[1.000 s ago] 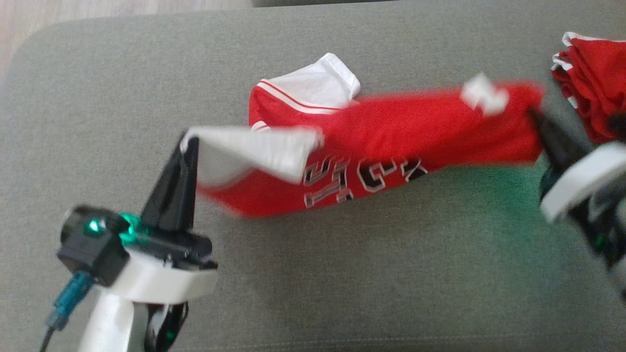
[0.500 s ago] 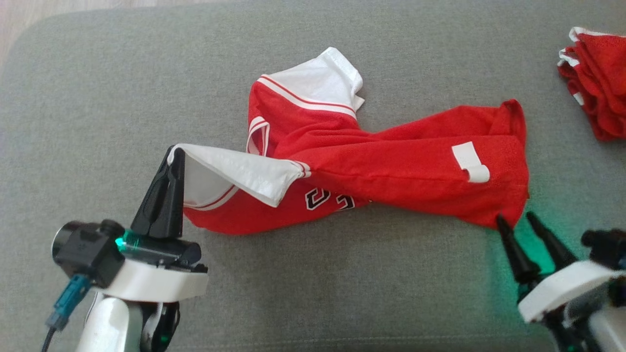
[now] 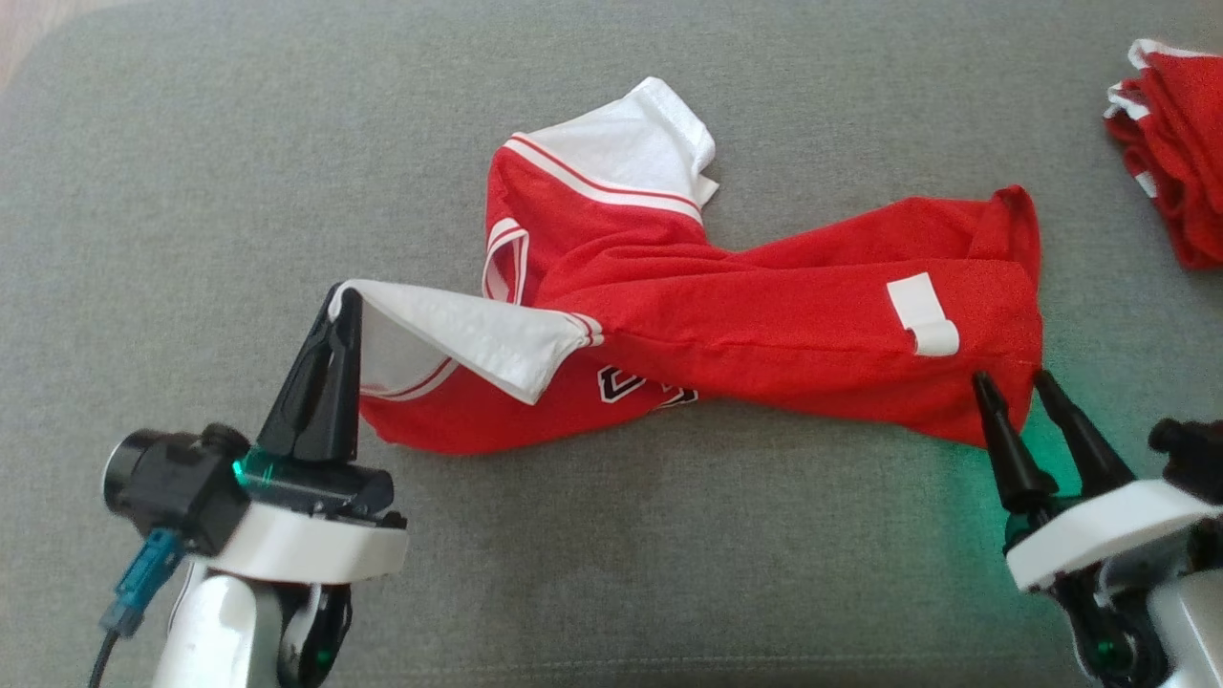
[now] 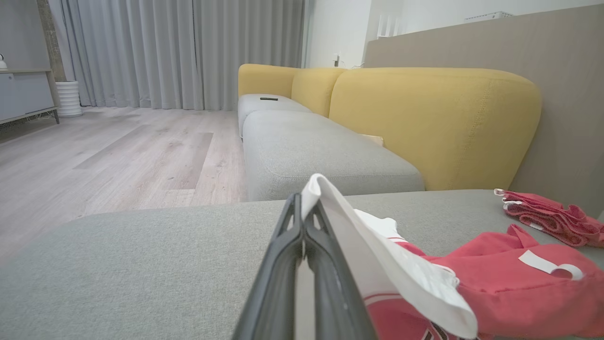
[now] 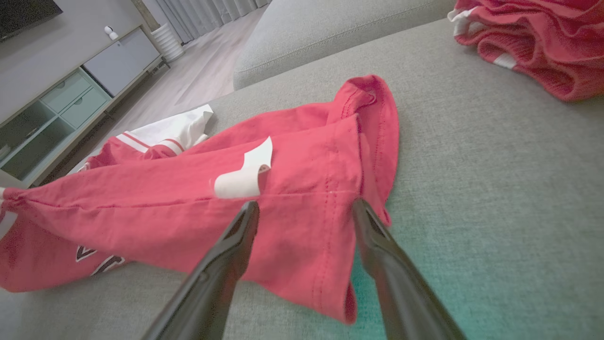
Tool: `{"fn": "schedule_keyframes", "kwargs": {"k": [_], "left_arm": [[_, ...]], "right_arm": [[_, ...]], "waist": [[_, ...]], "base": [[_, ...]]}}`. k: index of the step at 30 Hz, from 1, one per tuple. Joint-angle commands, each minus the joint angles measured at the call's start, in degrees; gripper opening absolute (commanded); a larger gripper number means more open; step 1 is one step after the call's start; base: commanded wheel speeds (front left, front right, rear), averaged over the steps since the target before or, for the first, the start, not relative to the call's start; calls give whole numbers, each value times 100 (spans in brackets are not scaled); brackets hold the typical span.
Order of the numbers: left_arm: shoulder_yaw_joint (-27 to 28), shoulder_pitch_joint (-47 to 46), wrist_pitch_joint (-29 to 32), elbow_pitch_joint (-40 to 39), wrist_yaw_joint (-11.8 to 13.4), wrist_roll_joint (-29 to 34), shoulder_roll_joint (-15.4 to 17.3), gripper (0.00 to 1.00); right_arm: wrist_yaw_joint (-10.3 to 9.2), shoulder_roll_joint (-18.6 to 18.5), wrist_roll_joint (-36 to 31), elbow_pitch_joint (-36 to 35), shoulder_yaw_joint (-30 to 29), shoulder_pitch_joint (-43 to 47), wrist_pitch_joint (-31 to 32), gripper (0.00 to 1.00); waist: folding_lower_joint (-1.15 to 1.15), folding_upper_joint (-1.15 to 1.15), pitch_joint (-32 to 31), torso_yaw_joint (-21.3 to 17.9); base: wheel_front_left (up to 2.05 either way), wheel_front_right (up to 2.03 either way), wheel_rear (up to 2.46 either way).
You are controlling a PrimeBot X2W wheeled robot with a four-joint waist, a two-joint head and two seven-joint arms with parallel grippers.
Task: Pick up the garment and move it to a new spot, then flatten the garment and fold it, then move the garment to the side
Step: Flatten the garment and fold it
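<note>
The red jersey (image 3: pixel 764 315) lies twisted on the sofa cushion (image 3: pixel 611 573); flattening is judged in hand. Its white sleeve (image 3: pixel 459 330) is pinched in the closed jaws of the left gripper (image 3: pixel 346 298); the jaws of the right gripper (image 3: pixel 1013 379) stand open by the hem (image 3: pixel 1036 330), which is to be gripped and drawn taut.

Red-and-white garment (image 3: pixel 764 315), twisted, crumpled, lying on grey cushion (image 3: pixel 611 573)

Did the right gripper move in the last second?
Yes. The right gripper has let go of the garment and pulled back toward the robot, away from the red pile.
</note>
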Motion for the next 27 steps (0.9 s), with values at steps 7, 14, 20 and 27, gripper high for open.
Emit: {"fn": "schedule_keyframes", "kwargs": {"k": [7,14,20,27], "left_arm": [[95,-292,-28,-144,-28,118,28,0],[64,-315,-28,-134,-33,122,38,0],[49,-311,-28,-123,-35,136,40,0],[33,-310,-28,-109,-36,155,36,0]], "right_arm": [[37,-22,23,170,-110,-348,11,100],[37,42,-48,278,-105,-412,-80,100],[37,74,-60,102,-104,-278,-83,89],[37,92,-156,-26,-192,-206,-5,0]], "waist": [[0,0,71,108],[0,0,66,156],[0,0,15,144],[0,0,-24,131]], "base": [[0,0,0],[0,0,0],[0,0,0],[0,0,0]]}}
